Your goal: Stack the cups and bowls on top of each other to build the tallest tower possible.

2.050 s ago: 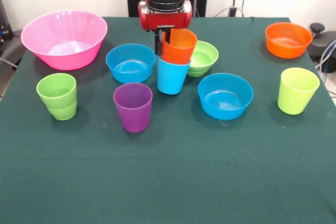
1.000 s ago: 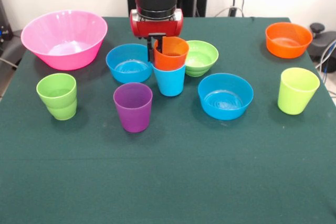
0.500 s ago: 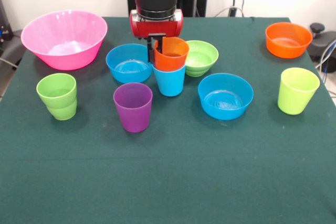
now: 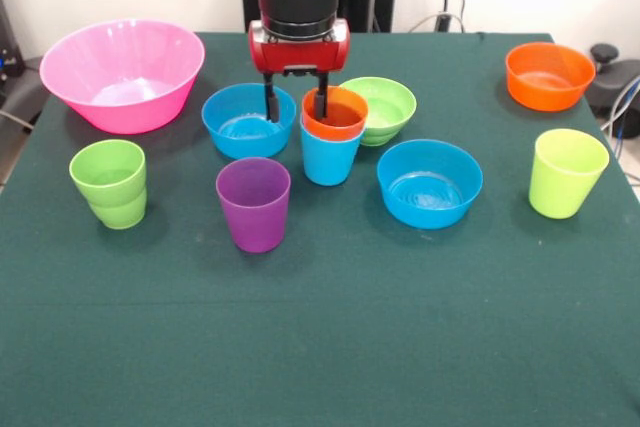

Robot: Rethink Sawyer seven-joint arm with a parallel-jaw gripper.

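Orange cup (image 4: 335, 114) sits nested in the light blue cup (image 4: 329, 157); claw (image 4: 296, 105) spread apart, gripping nothing.

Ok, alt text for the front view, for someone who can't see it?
The open gripper straddles the rim of an orange cup nested in a light blue cup. A purple cup, two green cups and five bowls stand separately on the green table.
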